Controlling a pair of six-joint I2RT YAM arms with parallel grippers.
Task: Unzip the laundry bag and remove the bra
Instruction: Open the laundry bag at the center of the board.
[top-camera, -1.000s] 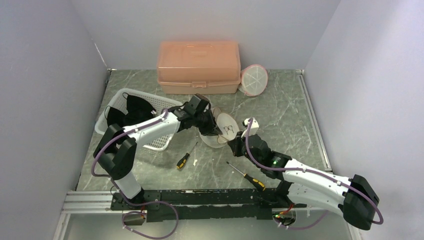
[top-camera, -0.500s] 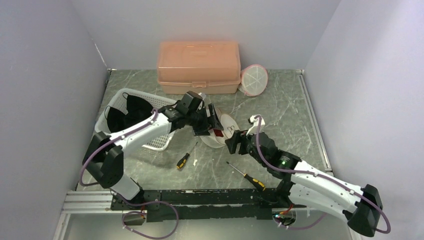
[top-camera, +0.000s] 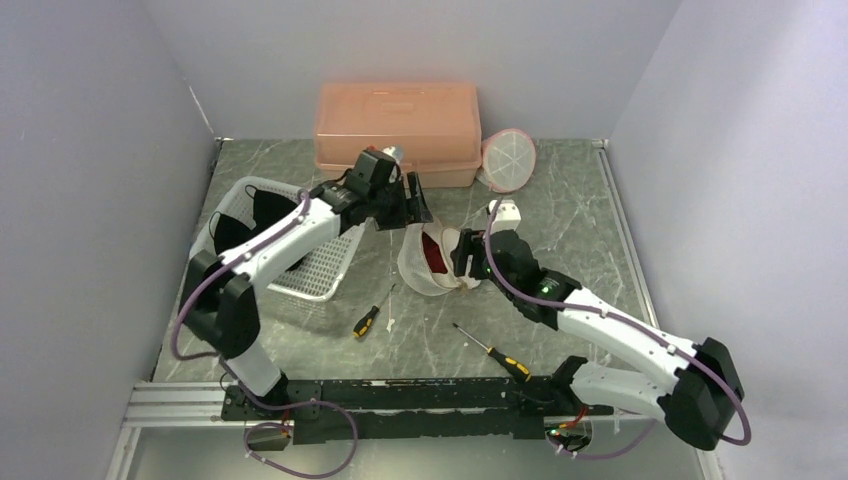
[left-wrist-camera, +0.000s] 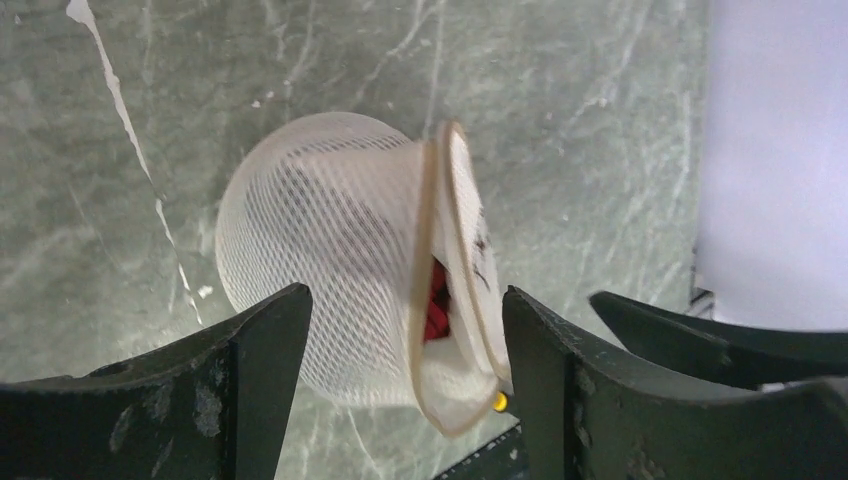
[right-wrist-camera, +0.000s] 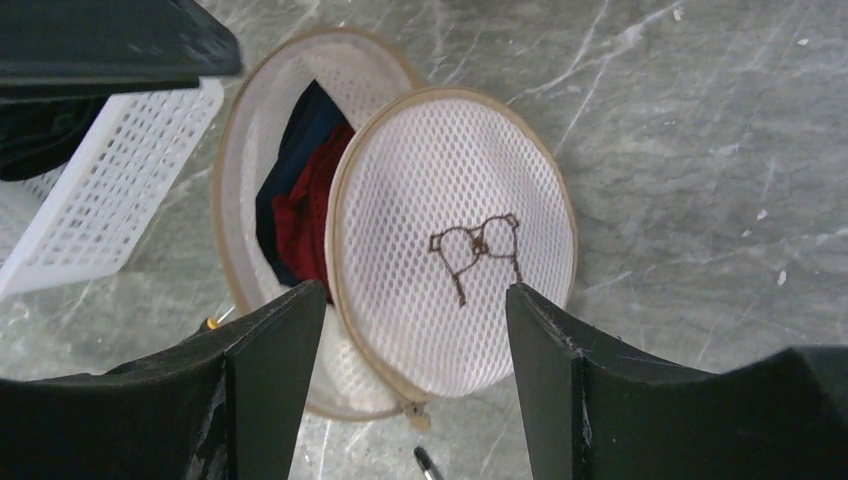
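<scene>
Green marble tabletop holds the mesh laundry bag, lid ajar exposing the red bra, left gripper and right gripper both spread wide, empty, seemingly poised to reach in.

We are finding no readable words, brands or numbers anywhere. We are seeing only one sign: brown stitched bra outline, sitting near centre of round mesh lid of laundry bag.
</scene>
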